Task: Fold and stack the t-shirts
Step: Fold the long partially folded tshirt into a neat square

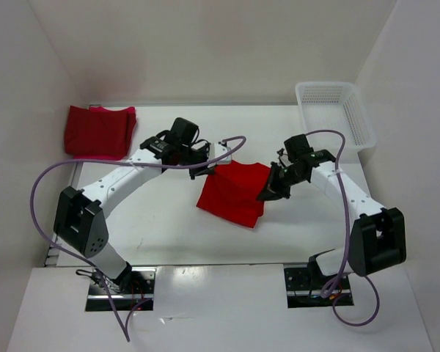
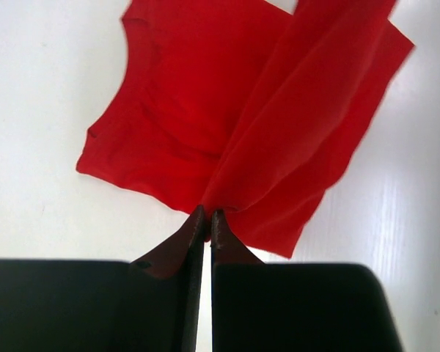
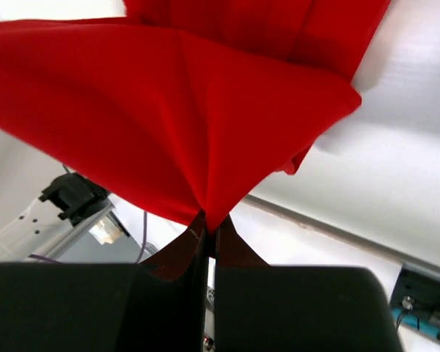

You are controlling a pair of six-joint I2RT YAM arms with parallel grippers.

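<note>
enclosure: three plain white panels. back wall [image 1: 205,51] stands upright behind the table. left wall [image 1: 22,110] and right wall [image 1: 418,88] close in the sides, both bare and matte.

furniture: one white table [image 1: 169,242] with a flat, dull top; its far edge meets the back wall along a thin dark seam. a white plastic mesh basket [image 1: 330,86] sits at the far right corner, close to the right wall. a glossy white front panel [image 1: 220,323] runs along the near side and shows bright reflections.

light: even and diffuse, shadows soft and pale.
</note>
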